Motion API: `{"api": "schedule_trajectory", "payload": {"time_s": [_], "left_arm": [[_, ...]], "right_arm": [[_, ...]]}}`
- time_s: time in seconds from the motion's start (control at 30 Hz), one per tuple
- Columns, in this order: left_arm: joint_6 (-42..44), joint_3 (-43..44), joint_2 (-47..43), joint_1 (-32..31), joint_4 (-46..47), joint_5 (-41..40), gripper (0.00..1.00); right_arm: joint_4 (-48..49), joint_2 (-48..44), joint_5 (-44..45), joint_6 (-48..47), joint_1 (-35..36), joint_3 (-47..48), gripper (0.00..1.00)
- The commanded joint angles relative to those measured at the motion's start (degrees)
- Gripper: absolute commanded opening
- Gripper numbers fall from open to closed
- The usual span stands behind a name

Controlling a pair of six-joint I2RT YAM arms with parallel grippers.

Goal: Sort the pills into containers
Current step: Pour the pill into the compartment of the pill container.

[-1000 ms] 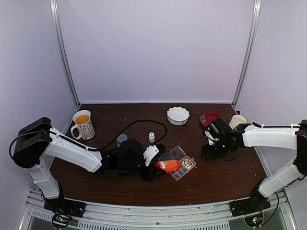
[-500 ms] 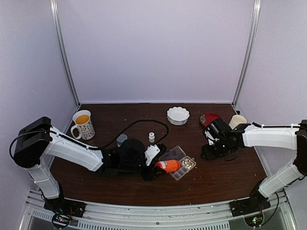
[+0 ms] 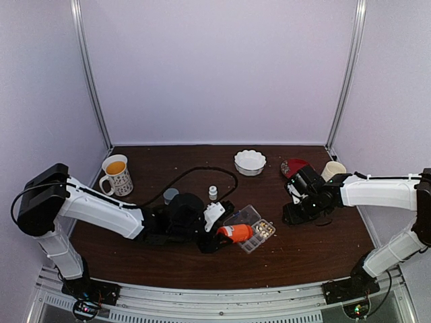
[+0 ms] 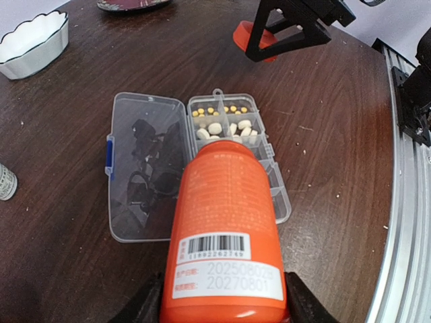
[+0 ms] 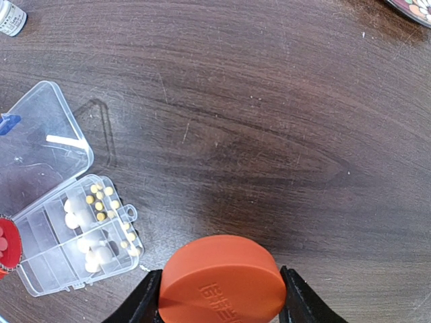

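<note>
**Step in hand: dispensing from the bottle into a cell**

The left gripper [image 4: 225, 306] is clamped on the base of the orange bottle [image 4: 225, 215], one finger on each side. The bottle lies nearly level, with its mouth pointing away from the gripper. The pill box [image 4: 277, 185] sits on the worktop [image 4: 337, 121] directly ahead of and below this gripper, with its clear lid [image 4: 145, 175] swung flat open to the gripper's left.

The whitish pills [image 4: 215, 128] lie in the cells [image 4: 273, 168] just beyond the bottle's mouth. Smaller yellow pieces [image 4: 234, 108] fill the farthest row. The cells nearest the gripper's right finger look unfilled. The bottle's body hides its mouth, so whether anything is coming out cannot be told.

The right gripper [image 5: 222, 299] is closed around the orange cap [image 5: 219, 279] and holds it well away from the box, which lies ahead and to its left.

Procedure, as judged from this position:

- Centre the mouth over one cell only — the dividers are low, and a pill landing on one may roll into the neighbouring cell.
- Increase the tilt in small steps. A steep tip is likely to release many pills at once.
- Hold the mouth close above the cell so that pills do not bounce onto the worktop.
- Do not press the bottle on the box, which is light and may slide.
- Keep the cap parked clear of the pour.
</note>
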Motion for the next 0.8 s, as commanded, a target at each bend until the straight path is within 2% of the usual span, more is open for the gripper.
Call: {"api": "schedule_trajectory", "payload": {"time_s": [0.0, 0.37, 0.53, 0.63, 0.77], "left_arm": [[-0.3, 1.9, -1.8, -0.3, 1.2, 0.4, 0.00], [0.2, 2.7, -1.2, -0.4, -1.3, -0.1, 0.00], [0.4, 0.9, -0.8, -0.5, 1.8, -1.5, 0.00], [0.4, 2.9, -1.7, -0.6, -1.8, -0.5, 0.00], [0.7, 1.0, -1.8, -0.7, 1.0, -1.6, 0.00]], "right_arm": [[-0.6, -1.1, 0.2, -0.3, -0.4, 0.3, 0.00], [-0.9, -1.0, 0.2, -0.4, -0.5, 0.8, 0.00], [-1.1, -0.8, 0.3, -0.6, -0.5, 1.1, 0.00], [-1.1, -0.9, 0.1, -0.6, -0.5, 1.2, 0.00], [-1.1, -0.9, 0.2, -0.6, -0.5, 1.1, 0.00]]}}
